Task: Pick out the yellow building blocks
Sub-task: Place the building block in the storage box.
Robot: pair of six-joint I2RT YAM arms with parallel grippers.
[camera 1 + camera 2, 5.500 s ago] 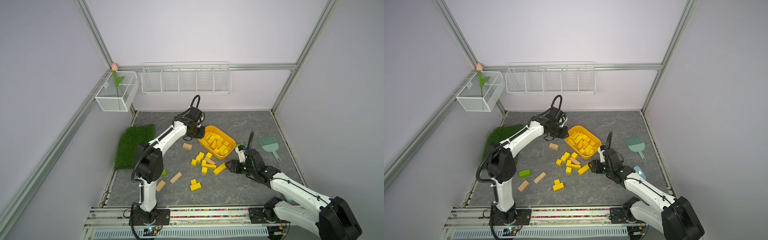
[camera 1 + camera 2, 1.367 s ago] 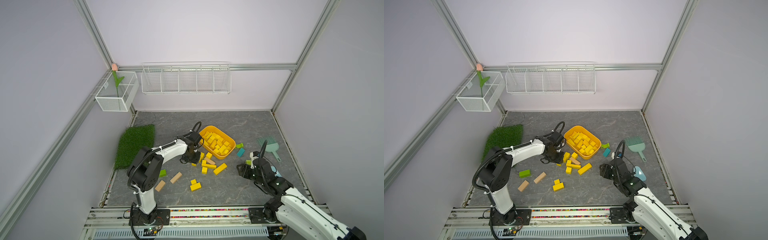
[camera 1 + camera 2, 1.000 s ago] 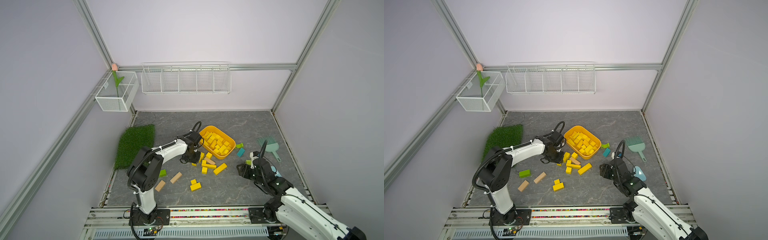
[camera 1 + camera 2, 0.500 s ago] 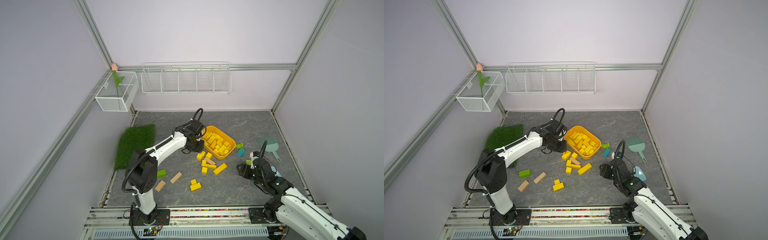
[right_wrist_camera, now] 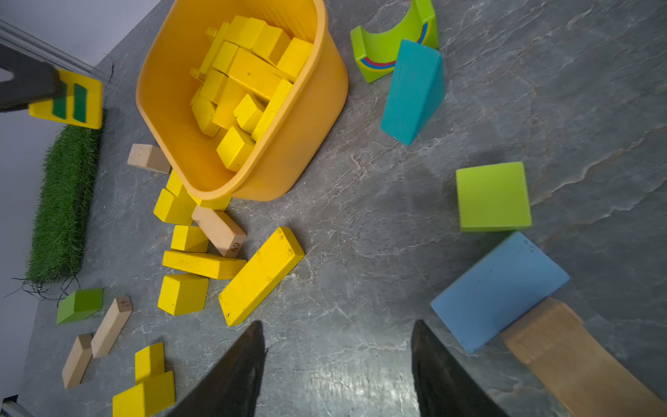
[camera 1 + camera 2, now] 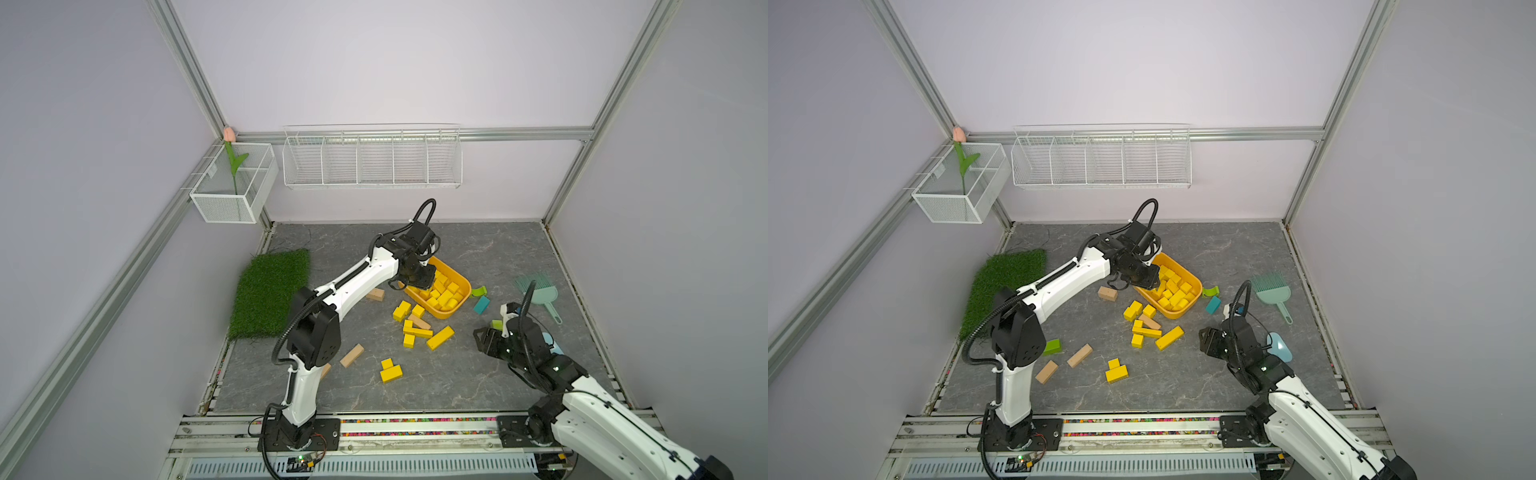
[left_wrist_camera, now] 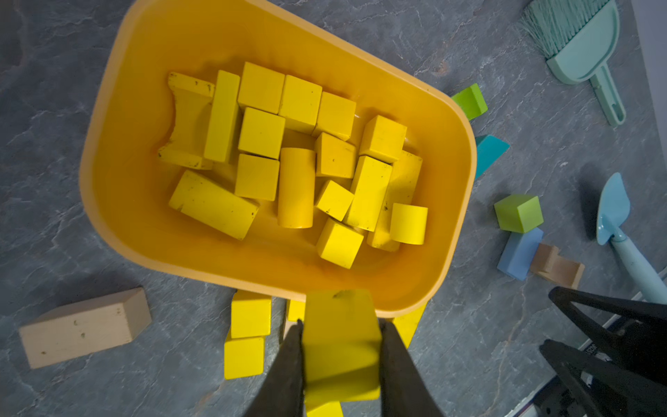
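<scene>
Nearest the base rail, the right gripper (image 5: 338, 325) hangs above the bare grey stone-patterned floor (image 5: 361, 234), its two dark fingers spread wide with nothing between them. A light-blue rectangular block (image 5: 500, 290) and a lime-green cube (image 5: 492, 196) lie just beside it.

Farther in, loose bright yellow painted wooden blocks (image 6: 390, 372) are scattered on the floor. A long bar (image 6: 440, 337) and several short pieces sit around a plain tan wooden bar (image 5: 219, 231). The farthest of them touch the yellow-orange oval plastic tub (image 7: 137, 108).

The tub holds many more yellow cubes and bars, and a cylinder (image 7: 296, 187). Over its rim, the left gripper (image 7: 341, 323) is clamped on one yellow block (image 7: 341, 346), held clear of the pile.

Beyond, a green artificial-grass mat (image 6: 270, 297) lies off to one side. A white wire basket (image 6: 372, 160) hangs on the back wall.
</scene>
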